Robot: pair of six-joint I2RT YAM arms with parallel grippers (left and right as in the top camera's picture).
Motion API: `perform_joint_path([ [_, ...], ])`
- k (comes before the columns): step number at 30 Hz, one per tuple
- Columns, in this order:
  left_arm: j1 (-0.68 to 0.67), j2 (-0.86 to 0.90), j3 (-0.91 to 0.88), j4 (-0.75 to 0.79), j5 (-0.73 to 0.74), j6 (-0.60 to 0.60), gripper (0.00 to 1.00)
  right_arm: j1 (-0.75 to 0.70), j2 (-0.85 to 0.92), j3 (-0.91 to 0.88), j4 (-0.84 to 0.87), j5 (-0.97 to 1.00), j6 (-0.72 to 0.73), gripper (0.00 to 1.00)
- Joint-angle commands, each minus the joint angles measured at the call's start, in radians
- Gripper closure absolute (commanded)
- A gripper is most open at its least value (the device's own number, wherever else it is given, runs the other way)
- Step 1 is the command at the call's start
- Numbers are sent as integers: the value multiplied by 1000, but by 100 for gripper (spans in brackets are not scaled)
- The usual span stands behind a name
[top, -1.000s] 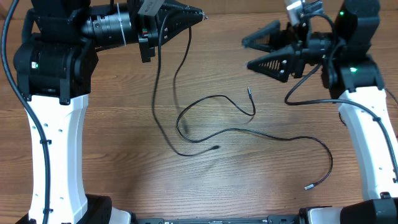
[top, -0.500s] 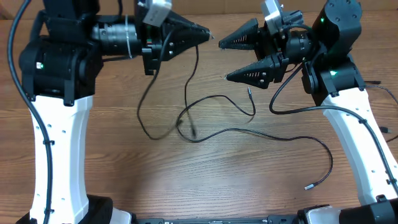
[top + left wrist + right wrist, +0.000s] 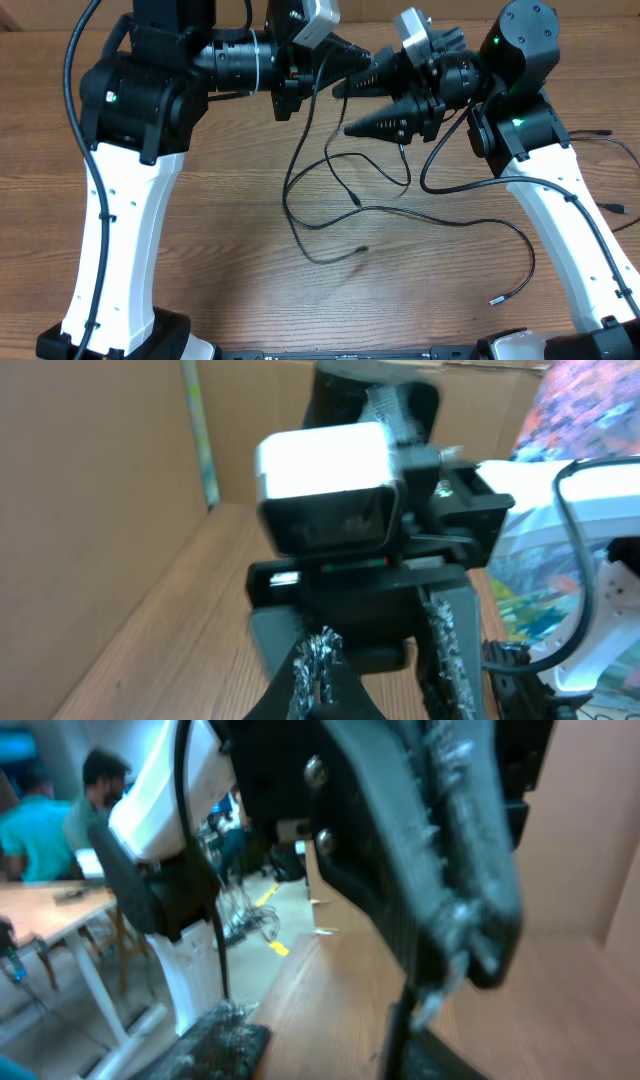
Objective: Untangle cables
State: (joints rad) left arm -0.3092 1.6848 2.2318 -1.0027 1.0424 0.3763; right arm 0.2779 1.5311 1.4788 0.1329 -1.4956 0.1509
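Observation:
One thin black cable lies on the wooden table and another hangs above it. My left gripper (image 3: 368, 57) is shut on one cable (image 3: 292, 175) and holds its upper part in the air. This cable hangs down in two strands, each ending at a plug (image 3: 362, 248). The other cable (image 3: 450, 215) lies flat, from a silver tip (image 3: 400, 146) through a loop under the first to a silver tip (image 3: 493, 299). My right gripper (image 3: 342, 110) is open, its fingers on either side of the held strand just below the left fingertips. In the right wrist view the open fingers (image 3: 320, 1050) face the left gripper (image 3: 450, 870).
The two white arm columns stand at the left (image 3: 120, 230) and right (image 3: 590, 250) of the table. A thicker black robot cable (image 3: 450, 185) loops off the right arm. Cardboard walls (image 3: 90, 480) stand beyond the table.
My left gripper has moved right with the cable in it, and the right gripper has moved left to meet it. The hanging cable's two ends have been carried to the right.

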Motion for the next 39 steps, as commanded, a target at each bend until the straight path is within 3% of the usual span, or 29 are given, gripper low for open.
perform_joint_path([
  [1, -10, 32, 8, 1, 7, 9, 96, 3, -3, 7, 6, -2, 9, 68],
  [6, -19, 64, 8, 0, 24, 9, 96, 2, -3, 7, 19, -2, 10, 93],
  [10, -7, 69, 8, 6, 24, 8, 96, -13, -3, 7, 19, -2, 36, 96],
  [13, 11, 69, 8, 9, 24, -4, 51, -34, -3, 7, 19, -1, 36, 96],
  [15, 25, 69, 8, 9, 24, -26, 0, -44, -3, 7, 19, 3, 37, 96],
  [28, 120, 69, 8, -55, -42, -70, 0, -261, -3, 7, 20, 215, 249, 96],
  [39, 127, 69, 8, -133, -155, -70, 0, -566, 0, 7, 16, 311, 333, 96],
])
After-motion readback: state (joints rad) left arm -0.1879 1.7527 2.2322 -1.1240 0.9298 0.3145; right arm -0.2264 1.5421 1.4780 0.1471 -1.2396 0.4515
